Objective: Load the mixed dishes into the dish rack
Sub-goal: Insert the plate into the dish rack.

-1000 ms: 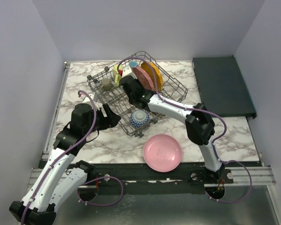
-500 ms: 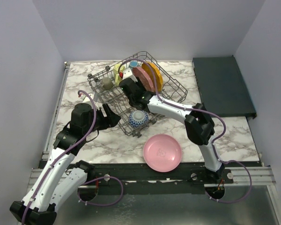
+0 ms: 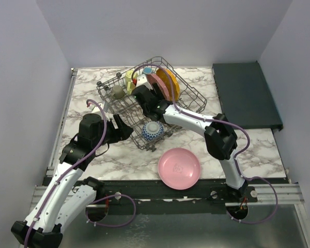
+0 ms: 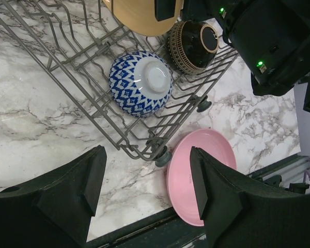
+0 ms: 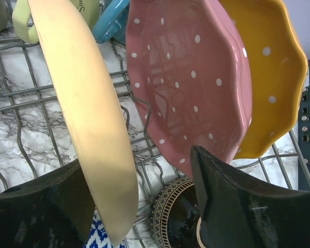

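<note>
The grey wire dish rack (image 3: 192,98) holds an orange plate (image 3: 170,82), a pink dotted plate (image 5: 191,77), a tan plate (image 5: 88,103), a blue-white bowl (image 4: 141,82), a dark brown bowl (image 4: 191,46), mugs and a grey cup (image 3: 117,92). My right gripper (image 5: 139,206) is open inside the rack. The tan plate stands upright on edge between its jaws, close to the left finger. A plain pink plate (image 3: 179,168) lies flat on the table in front of the rack. My left gripper (image 4: 147,191) hovers open and empty by the rack's near corner.
A dark flat tray (image 3: 245,93) lies at the back right. The marble tabletop (image 3: 88,98) shows left of the rack. A blue mug (image 5: 111,20) and a yellow-green mug (image 5: 26,20) stand at the rack's far end. The right arm stretches over the rack.
The right gripper has opened and let go of the tan plate, which now stands in the rack. The left arm has not moved.
</note>
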Controlling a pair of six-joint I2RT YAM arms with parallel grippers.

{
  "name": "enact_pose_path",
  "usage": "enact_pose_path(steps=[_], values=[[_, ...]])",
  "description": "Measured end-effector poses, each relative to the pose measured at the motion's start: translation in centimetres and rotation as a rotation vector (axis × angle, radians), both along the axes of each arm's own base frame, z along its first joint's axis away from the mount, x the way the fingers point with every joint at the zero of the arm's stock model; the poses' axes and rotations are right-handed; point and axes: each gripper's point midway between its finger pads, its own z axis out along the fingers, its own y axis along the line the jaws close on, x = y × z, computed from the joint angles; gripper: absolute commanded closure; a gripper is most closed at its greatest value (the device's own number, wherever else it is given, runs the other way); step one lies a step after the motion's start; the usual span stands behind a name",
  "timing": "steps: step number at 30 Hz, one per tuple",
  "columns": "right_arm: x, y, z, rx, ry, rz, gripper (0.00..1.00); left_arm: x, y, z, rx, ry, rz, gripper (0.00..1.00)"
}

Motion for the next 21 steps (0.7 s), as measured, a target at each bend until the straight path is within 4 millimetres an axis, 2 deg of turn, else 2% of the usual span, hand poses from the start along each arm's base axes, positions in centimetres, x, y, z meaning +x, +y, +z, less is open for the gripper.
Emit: enact_pose_path(steps=[11, 21], values=[[-1.5, 1.2, 3.1, 0.165, 0.043, 0.052, 0.2, 0.1, 0.0, -0.2, 0.003, 0.007, 0.0, 0.28], [-4.0, 2.1, 8.5, 0.356, 0.074, 0.143, 0.16, 0.1, 0.1, -0.3, 0.004, 0.008, 0.001, 0.28]])
